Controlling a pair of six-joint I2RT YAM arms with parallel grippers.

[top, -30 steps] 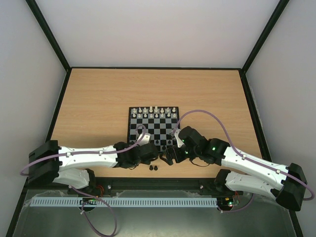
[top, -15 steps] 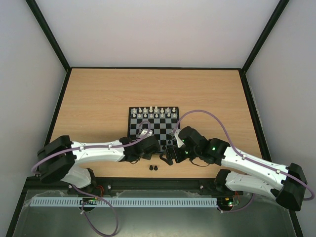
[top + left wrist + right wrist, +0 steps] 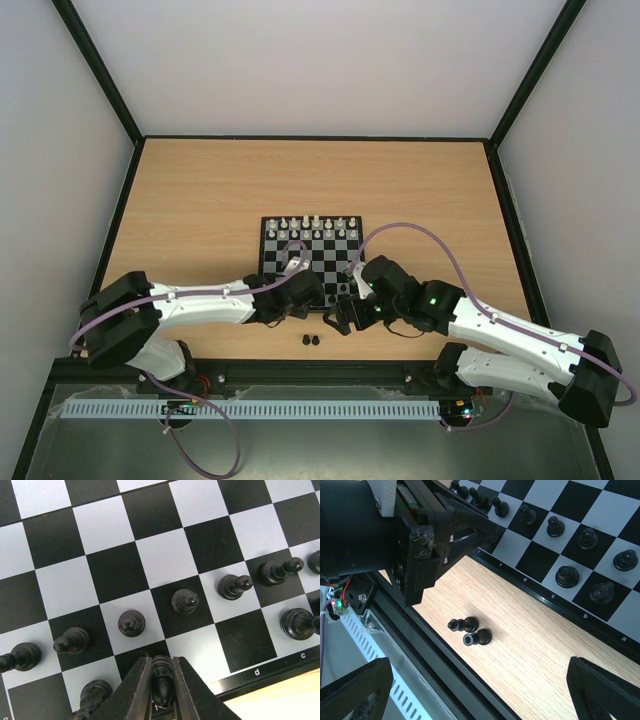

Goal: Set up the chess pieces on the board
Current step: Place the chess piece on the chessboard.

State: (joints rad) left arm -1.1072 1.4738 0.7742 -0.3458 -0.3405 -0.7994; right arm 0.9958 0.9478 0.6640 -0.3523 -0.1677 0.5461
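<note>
While the left gripper [image 3: 162, 666] is clenched on a single black piece [image 3: 162, 685] at the bottom centre of the left wrist view, its fingers [image 3: 132, 690] press that piece from either side. It sits over the edge row of the board [image 3: 165, 555], by the frame mark f. Whether the foot of the piece touches the square cannot be told. Above it a row of black pawns [image 3: 185, 601] runs slantwise from the lower left to the right edge, each upright on its own square. More dark men stand in the edge row at either side of the fingers. In the top view the white pieces [image 3: 315, 225] fill the two rows along the upper edge of the board. In the right wrist view the right gripper [image 3: 479, 670] is released. Its jaws are spread to the two bottom corners with nothing between them, above the wooden table [image 3: 545, 645]. Two black pieces [image 3: 477, 638] stand upright there, side by side at the lower centre, apart from the board's frame.
</note>
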